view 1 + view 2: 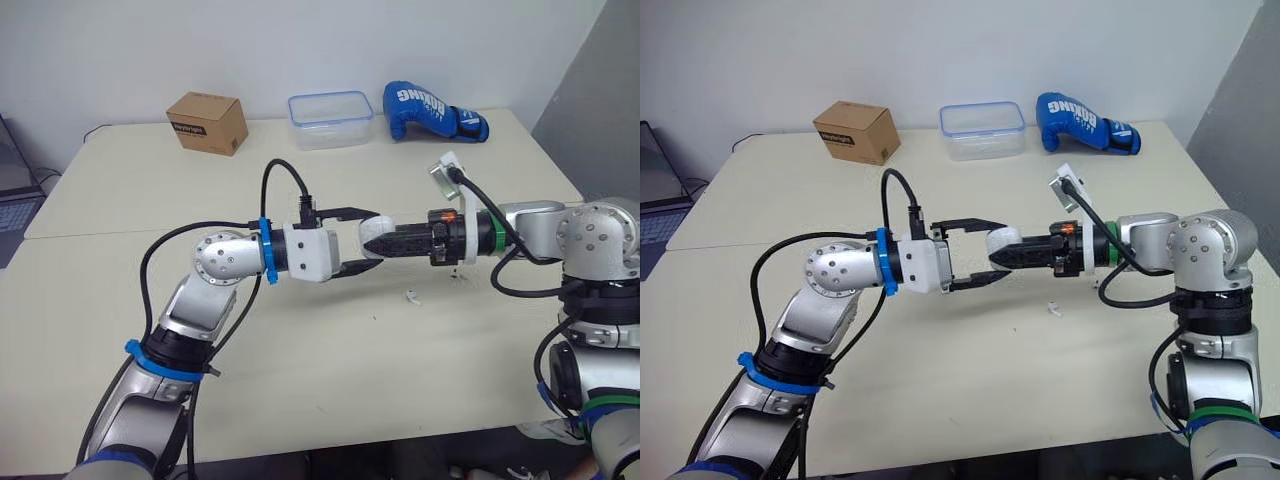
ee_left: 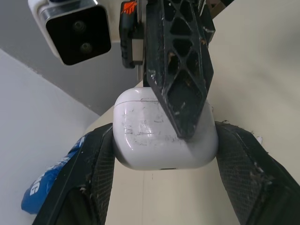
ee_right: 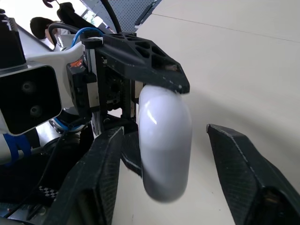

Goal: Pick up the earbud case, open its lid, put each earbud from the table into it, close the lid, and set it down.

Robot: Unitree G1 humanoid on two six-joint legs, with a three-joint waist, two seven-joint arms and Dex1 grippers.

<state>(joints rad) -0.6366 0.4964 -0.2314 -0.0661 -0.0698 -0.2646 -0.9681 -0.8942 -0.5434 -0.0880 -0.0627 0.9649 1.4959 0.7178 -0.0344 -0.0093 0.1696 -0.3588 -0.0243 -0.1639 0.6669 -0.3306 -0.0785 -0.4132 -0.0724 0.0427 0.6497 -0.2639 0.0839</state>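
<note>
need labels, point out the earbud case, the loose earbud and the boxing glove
earbud case [image 2: 140, 136], left wrist view, scuffed front face
loose earbud [image 1: 412, 297], left eye view, white body
boxing glove [image 1: 420, 108], left eye view, blue padding

Arms angled inward, nose to nose: left gripper holding the case, right gripper with jaws apart.

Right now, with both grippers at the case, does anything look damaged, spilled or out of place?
Nothing serious. The earbud case sits between the fingers of the left gripper, lid shut, its white face scuffed with fine scratches. One earbud lies loose on the table, not yet loaded.
</note>
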